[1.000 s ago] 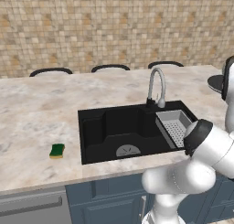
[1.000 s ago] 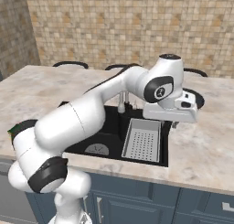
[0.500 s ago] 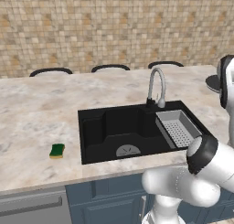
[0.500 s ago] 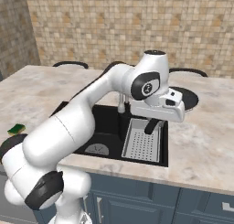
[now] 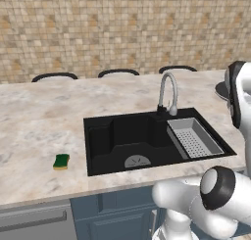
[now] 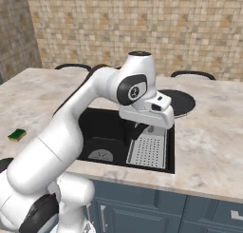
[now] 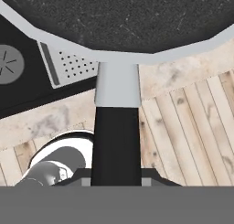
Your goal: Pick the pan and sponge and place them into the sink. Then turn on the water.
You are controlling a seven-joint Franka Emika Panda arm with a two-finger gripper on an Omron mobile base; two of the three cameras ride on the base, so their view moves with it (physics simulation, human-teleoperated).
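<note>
no readable text, labels or signs

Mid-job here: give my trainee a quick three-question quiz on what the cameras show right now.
1. True or false: the sponge lies inside the sink.
2. What is the pincer shut on? A) the sponge B) the handle of the pan C) nothing
3. Fill in: in the left base view, the drainer tray sits at the sink's ____ end.
Key: 1 false; 2 B; 3 right.
</note>
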